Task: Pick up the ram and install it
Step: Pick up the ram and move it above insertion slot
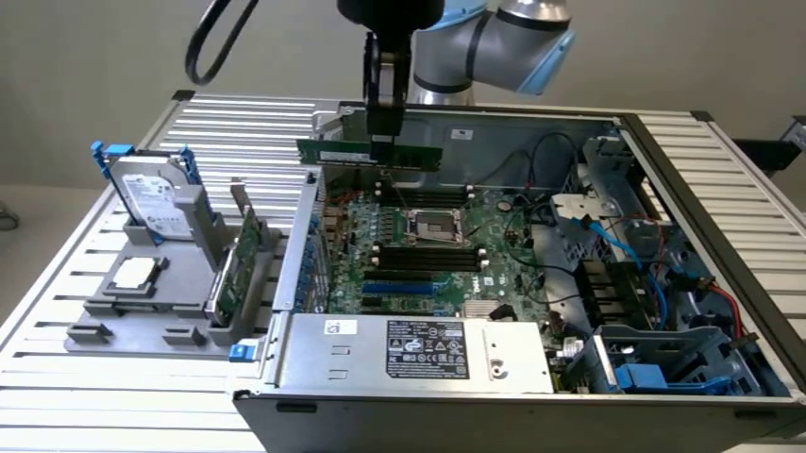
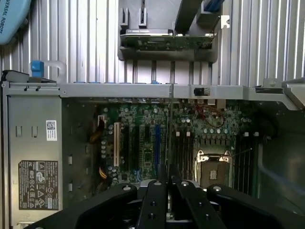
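Hanging above the open computer case (image 1: 377,420), the claw (image 1: 384,134) is clamped on the ram (image 1: 372,152). It grips the middle of the upper long edge, so the stick hangs level, clear of the motherboard (image 1: 504,269) and over the middle of the board's width. In the wrist view the ram (image 2: 169,124) shows edge-on as a thin line running out from between the claw's fingers (image 2: 155,200), with long black slots (image 2: 182,152) just beside that line. The stick looks light and stiff but fragile, best held by its bare edges, never by the contact strip. The case sits on a slatted metal surface (image 1: 75,377).
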Action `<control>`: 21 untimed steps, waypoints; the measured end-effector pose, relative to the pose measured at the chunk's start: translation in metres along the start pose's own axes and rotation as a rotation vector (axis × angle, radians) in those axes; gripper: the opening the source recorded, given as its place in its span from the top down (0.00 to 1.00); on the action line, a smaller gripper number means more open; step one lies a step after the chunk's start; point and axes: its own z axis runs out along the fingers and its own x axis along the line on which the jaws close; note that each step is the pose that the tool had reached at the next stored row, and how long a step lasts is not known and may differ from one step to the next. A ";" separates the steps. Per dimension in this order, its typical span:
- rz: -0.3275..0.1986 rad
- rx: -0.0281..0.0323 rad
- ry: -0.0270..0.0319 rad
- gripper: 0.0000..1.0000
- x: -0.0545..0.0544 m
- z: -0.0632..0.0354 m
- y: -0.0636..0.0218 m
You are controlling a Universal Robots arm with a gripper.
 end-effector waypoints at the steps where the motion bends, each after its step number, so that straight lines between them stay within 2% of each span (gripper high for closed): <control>1: 0.000 0.0000 0.0004 0.86 -0.002 0.0012 -0.0046; 10: 0.000 0.0014 0.0029 0.86 -0.020 0.0119 -0.0458; 12: 0.000 0.0034 0.0036 0.86 -0.024 0.0136 -0.0523; 13: 0.000 0.0062 0.0040 0.86 -0.025 0.0141 -0.0542; 18: -0.001 0.0375 0.0080 0.86 -0.028 0.0171 -0.0565; 19: -0.001 0.0411 0.0089 0.86 -0.028 0.0182 -0.0566; 21: -0.001 0.0438 0.0103 0.86 -0.029 0.0214 -0.0568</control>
